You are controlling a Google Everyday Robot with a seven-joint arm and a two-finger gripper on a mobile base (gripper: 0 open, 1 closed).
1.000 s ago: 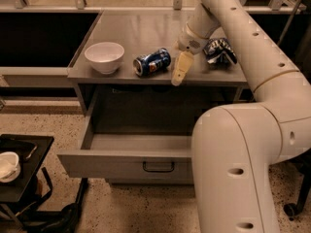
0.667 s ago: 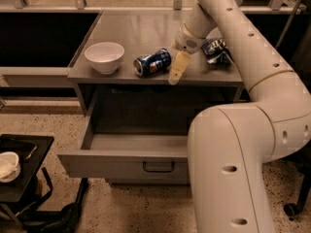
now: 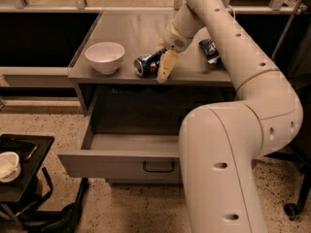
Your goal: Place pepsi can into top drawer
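Grasping is the step in hand: pepsi can (image 3: 147, 64) lies sideways right of the white bowl (image 3: 104, 56), gripper (image 3: 161, 73) at its far end, open or closed I cannot tell. Next it needs a firm hold, then a carry to the open top drawer (image 3: 107, 166) below the bowl.

A counter (image 3: 138, 28) spans the far middle of the scene. On it, toward the near edge, a bowl (image 3: 105, 56) stands at the left. To its right the pepsi can (image 3: 147, 64) lies on its side. The gripper (image 3: 164, 68) hangs just right of the can (whether it touches cannot be told). Farther right and a little farther back lies a chip bag (image 3: 210, 50). Below the counter the top drawer (image 3: 112, 164) is pulled out toward the near side, with its handle (image 3: 159, 167) on the front panel. The robot arm (image 3: 228, 144) rises in front of the drawer's right part. At the near left stands a low side table (image 3: 29, 144) with a small dish (image 3: 8, 165) on it.
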